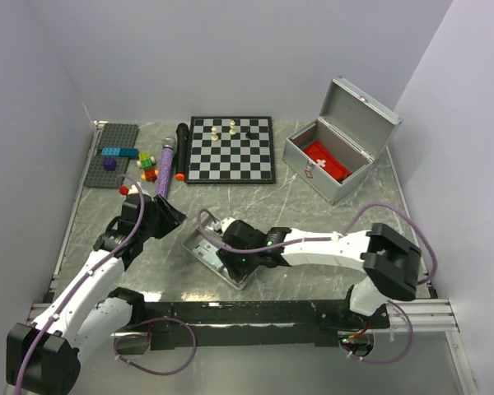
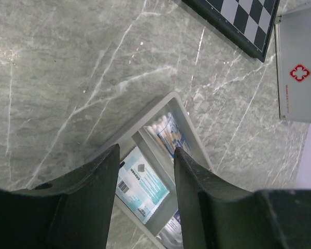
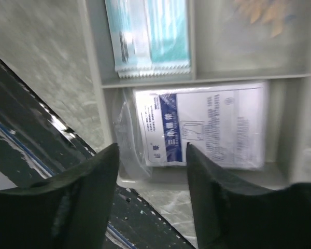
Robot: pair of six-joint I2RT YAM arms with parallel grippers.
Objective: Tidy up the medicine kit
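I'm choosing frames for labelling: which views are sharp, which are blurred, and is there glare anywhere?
Top external: sharp, evenly lit, soft shadows only. Left wrist: crisp on the grey tray, glare patch on the marble table at upper left. Right wrist: blurred, print on the white packet soft.

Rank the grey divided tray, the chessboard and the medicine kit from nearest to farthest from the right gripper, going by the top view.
1. The grey divided tray: directly under the right gripper, near the front.
2. The chessboard: farther back, centre rear.
3. The medicine kit: farthest, back right, lid open.
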